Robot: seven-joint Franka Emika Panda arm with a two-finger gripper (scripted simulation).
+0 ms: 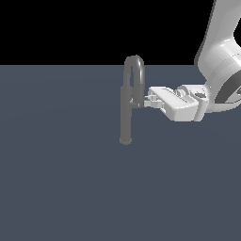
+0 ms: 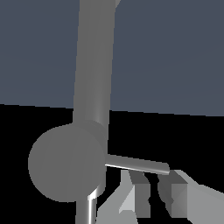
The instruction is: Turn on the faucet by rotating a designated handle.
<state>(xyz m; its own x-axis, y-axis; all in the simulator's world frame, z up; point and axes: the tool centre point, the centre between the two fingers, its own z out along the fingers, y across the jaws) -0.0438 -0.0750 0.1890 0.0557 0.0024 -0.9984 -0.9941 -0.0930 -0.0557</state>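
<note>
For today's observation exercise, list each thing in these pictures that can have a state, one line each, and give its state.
Faucet: upright on its round foot, arch on top.
Handle: at the end of the arch's shorter leg, with the gripper's fingertips at it.
Gripper: level, reaching in from the exterior view's right; whether it is closed on the handle cannot be told.

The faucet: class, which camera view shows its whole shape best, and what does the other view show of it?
The exterior view: the faucet appears complete, from round foot up the post to the arch. The wrist view shows a close section of tube and a round end with the thin handle lever sticking out from it, the gripper's fingers at the lever.
</note>
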